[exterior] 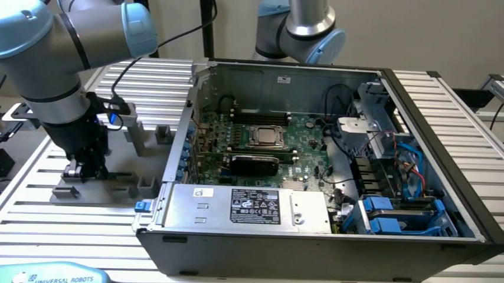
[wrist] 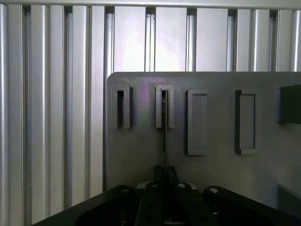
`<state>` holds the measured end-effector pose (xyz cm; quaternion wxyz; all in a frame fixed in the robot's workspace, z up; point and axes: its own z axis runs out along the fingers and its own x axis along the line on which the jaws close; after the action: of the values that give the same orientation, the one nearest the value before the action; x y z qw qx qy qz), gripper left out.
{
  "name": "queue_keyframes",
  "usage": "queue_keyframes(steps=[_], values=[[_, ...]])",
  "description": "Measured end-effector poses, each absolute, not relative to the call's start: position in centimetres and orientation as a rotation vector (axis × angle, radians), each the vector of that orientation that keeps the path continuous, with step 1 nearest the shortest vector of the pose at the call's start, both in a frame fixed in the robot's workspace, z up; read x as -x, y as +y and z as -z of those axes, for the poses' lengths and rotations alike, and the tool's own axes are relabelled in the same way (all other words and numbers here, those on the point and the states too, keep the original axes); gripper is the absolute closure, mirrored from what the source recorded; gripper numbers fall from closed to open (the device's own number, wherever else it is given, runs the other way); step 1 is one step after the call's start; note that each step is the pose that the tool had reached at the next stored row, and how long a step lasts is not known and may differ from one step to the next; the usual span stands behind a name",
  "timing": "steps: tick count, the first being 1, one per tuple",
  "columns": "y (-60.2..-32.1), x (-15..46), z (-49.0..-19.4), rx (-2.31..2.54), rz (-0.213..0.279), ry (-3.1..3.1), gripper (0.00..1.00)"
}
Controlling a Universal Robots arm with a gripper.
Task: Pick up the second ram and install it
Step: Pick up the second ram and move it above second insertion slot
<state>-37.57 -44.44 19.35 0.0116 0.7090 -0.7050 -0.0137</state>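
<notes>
In the wrist view the second ram appears edge-on as a thin dark line. Its far end sits in a slotted grey holder block on the grey fixture plate. My gripper is shut on the ram's near end, its two dark fingers pressed against either side. In the exterior view the gripper is down at the fixture plate, at the exterior view's left, beside the open computer case. The motherboard with its CPU socket lies inside the case.
An empty slotted block stands beside the ram's holder, and two flat grey blocks lie further along. Taller grey fixture posts rise near the case wall. A second robot arm stands behind the case. Ribbed aluminium table surrounds the plate.
</notes>
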Motion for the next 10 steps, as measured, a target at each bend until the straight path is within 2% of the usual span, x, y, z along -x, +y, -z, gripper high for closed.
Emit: queue_keyframes(steps=[10], values=[[-44.4, 37.6, -20.6, -2.211, 0.043, -2.199, 0.86]])
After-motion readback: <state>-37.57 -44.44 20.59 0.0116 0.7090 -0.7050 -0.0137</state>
